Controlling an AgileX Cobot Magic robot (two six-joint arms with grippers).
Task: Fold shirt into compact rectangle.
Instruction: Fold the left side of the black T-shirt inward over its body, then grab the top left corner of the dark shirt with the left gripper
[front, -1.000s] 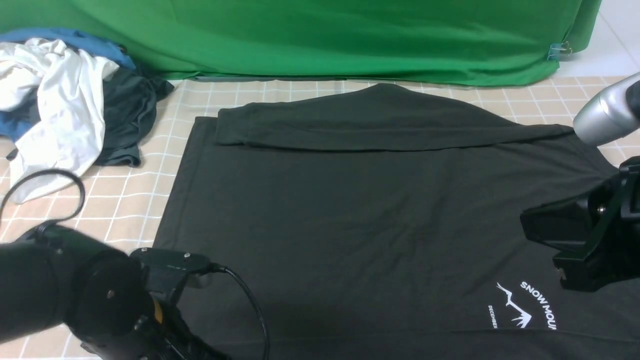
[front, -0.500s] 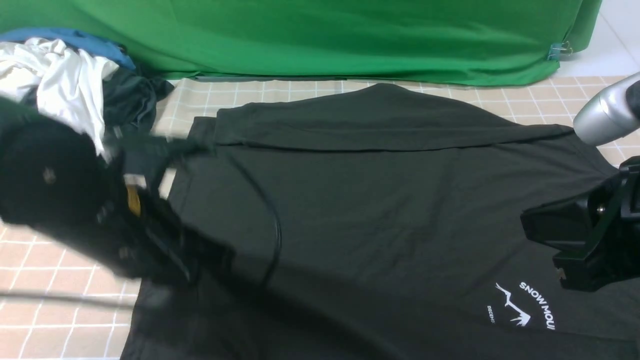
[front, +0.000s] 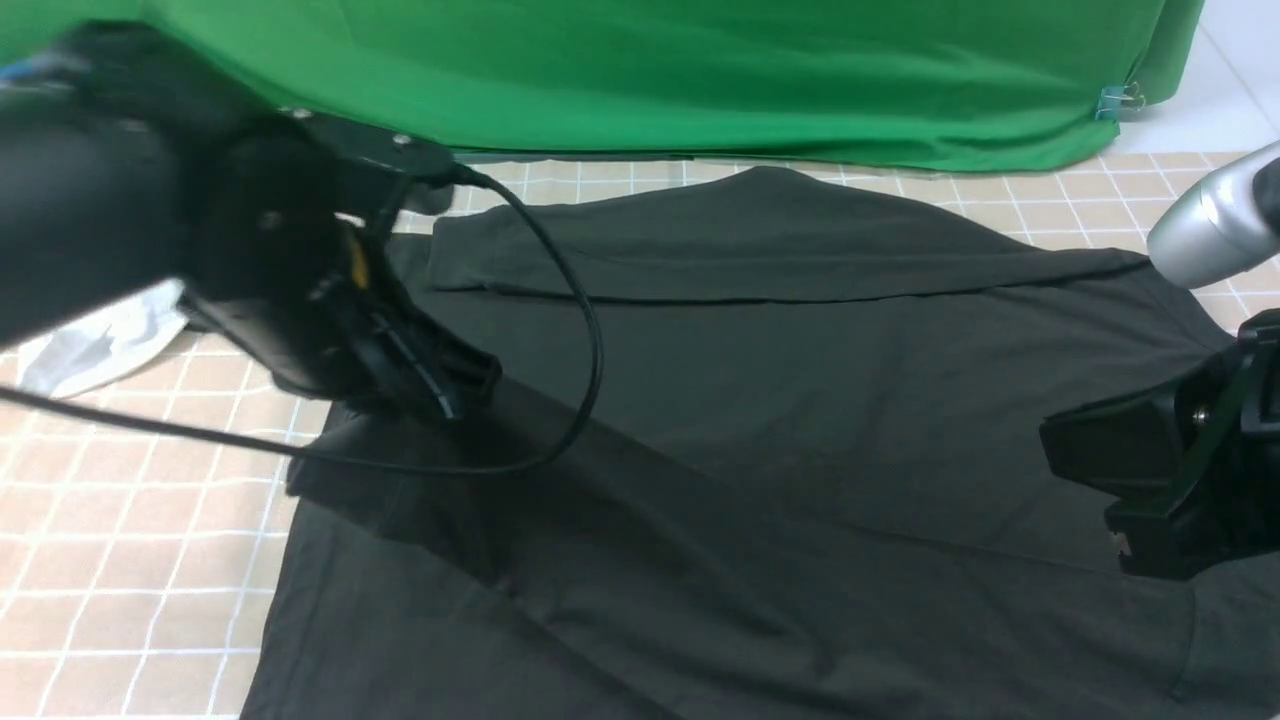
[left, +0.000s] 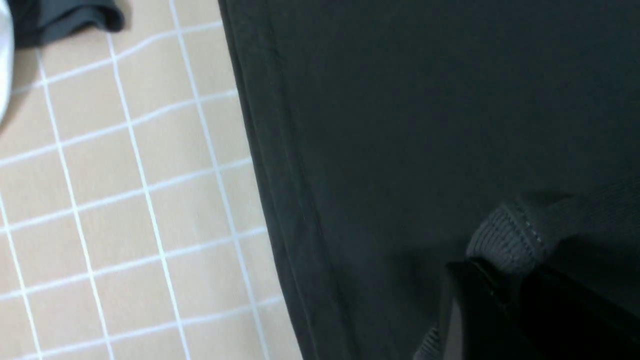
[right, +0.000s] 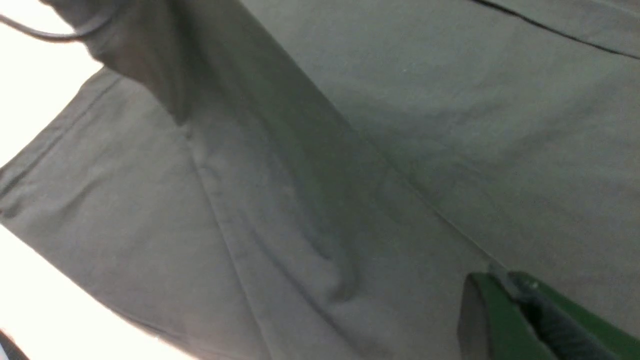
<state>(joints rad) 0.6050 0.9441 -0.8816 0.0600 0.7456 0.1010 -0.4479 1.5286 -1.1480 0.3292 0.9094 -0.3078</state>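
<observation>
The left claw (front: 452, 396), a black, blocky piece in the left middle of the front view, is clamped on the shirt (front: 800, 400); the left wrist view shows a bunched ribbed edge (left: 505, 235) with visible stitching pinched between its dark fingers. From that grip the matte black knit rises in a taut ridge that runs diagonally toward the lower right of the frame, while the right claw (front: 1125, 535) is slightly open, raised above the shirt's right side and not holding the fold. A thin black cable (front: 592, 330) loops from the left arm over the fabric. The shirt fills the centre and lower part of the frame, smooth and broad, with a folded-over band along its far edge. It lies on the desk (front: 120, 560), covered in a beige sheet with a white grid. A crumpled white garment (front: 90, 340) shows at the left edge, and a draped green cloth (front: 650, 70) spans the top.
</observation>
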